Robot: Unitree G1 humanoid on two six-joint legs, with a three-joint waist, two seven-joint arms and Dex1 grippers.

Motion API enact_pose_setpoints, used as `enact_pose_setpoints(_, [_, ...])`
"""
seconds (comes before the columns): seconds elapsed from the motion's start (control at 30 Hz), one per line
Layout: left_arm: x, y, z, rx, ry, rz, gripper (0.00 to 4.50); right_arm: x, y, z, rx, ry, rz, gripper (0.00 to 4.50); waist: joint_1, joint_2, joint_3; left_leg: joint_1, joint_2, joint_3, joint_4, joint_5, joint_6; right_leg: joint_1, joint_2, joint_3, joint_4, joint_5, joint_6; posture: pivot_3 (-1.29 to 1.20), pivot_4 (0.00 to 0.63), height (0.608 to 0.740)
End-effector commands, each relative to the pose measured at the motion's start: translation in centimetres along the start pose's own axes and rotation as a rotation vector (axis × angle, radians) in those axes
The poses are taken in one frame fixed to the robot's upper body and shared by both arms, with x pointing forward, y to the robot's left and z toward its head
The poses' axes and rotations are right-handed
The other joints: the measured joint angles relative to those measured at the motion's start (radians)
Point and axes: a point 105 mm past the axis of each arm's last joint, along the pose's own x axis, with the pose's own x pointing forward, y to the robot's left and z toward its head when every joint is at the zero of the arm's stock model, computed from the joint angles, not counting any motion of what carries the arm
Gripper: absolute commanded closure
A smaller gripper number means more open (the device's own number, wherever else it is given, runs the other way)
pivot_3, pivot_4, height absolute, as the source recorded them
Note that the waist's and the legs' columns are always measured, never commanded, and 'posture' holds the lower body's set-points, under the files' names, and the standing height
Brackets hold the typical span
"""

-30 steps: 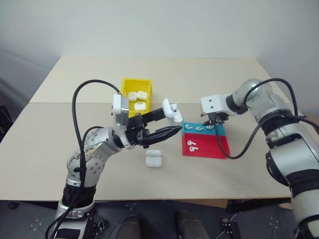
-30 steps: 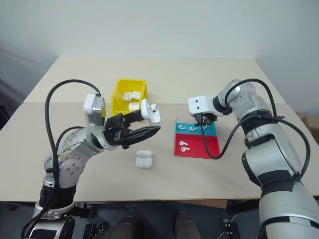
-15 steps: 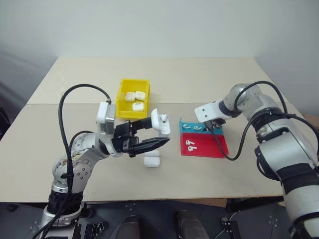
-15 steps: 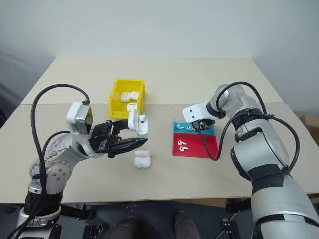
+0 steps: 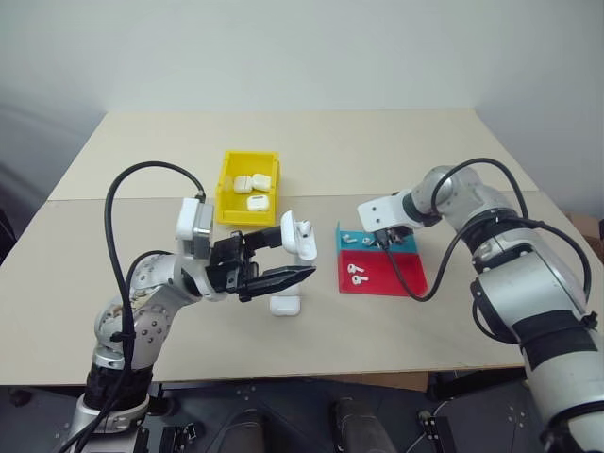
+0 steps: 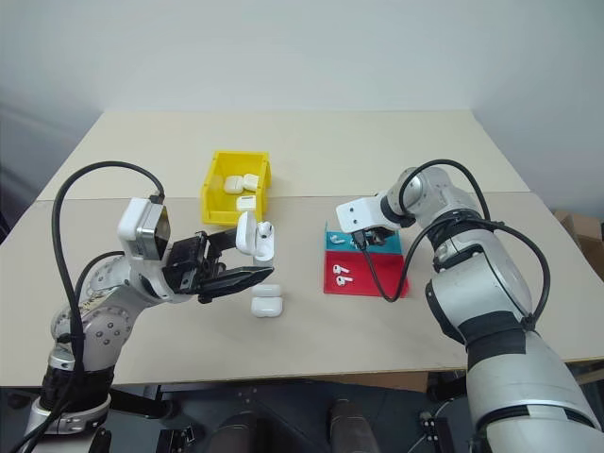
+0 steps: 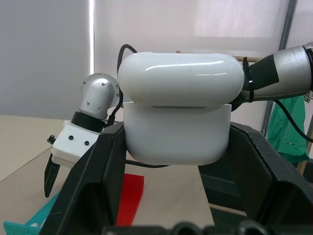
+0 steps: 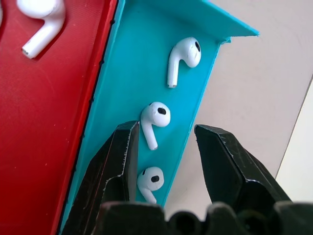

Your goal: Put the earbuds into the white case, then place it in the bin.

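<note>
- Pale wooden table, yellow bin toward the back.
- Left gripper clamps the open white case aloft.
- Right gripper, jaws apart, hangs over earbuds in the teal tray.

White case open, upright, held aloft; earbuds in tray; bin behind.

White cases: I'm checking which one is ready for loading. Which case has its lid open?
The case held in the left hand, lid flipped up. The case on the table and those in the yellow bin are shut.
</note>
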Motion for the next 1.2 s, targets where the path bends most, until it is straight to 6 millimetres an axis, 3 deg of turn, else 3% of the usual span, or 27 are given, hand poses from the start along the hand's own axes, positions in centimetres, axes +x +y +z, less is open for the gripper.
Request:
enact_pose_setpoints(0.03, [-0.1, -0.4, 1.2, 0.053, -0.017, -0.011, 1.72, -0.2, -0.5, 0.1, 0.021, -0.011, -0.033, 2.27, 0.0, 0.0, 0.0, 0.0, 0.0, 0.0, 0.0, 0.0, 0.0, 0.0, 0.0, 0.0, 0.0, 0.0, 0.0, 0.0, 0.15, 0.74])
enact_pose_setpoints(0.67, [-0.6, -0.6, 1.5, 0.07, -0.006, 0.012, 1.72, 1.3, 0.6, -0.4, 0.045, 0.034, -0.003, 2.27, -0.002, 0.0, 0.0, 0.001, 0.0, 0.0, 0.0, 0.0, 0.0, 0.0, 0.0, 0.0, 0.001, 0.0, 0.0, 0.0, 0.15, 0.74])
enact_pose_setpoints(0.9, [-0.7, -0.6, 1.6, 0.079, 0.0, 0.013, 1.72, 1.5, 0.9, -0.8, 0.055, 0.057, 0.013, 3.87, -0.001, 0.0, 0.0, 0.001, 0.0, 0.0, 0.0, 0.0, 0.0, 0.001, 0.0, 0.0, 0.001, 0.0, 0.0, 0.0, 0.15, 0.74])
enact_pose_setpoints(1.07, [-0.8, -0.5, 1.6, 0.079, 0.001, 0.012, 1.72, 1.4, 0.6, -0.8, 0.085, 0.044, -0.012, 3.87, -0.001, 0.0, 0.0, 0.001, 0.0, 0.0, 0.0, 0.0, 0.0, 0.001, 0.0, 0.0, 0.001, 0.0, 0.0, 0.0, 0.15, 0.74])
enact_pose_setpoints(1.2, [-0.6, -0.3, 1.6, 0.073, -0.008, 0.003, 1.72, 0.0, -0.9, -0.3, 0.166, -0.035, -0.082, 3.87, -0.001, 0.0, 0.0, 0.001, 0.0, 0.0, 0.0, 0.0, 0.0, 0.001, 0.0, 0.0, 0.001, 0.0, 0.0, 0.0, 0.15, 0.74])
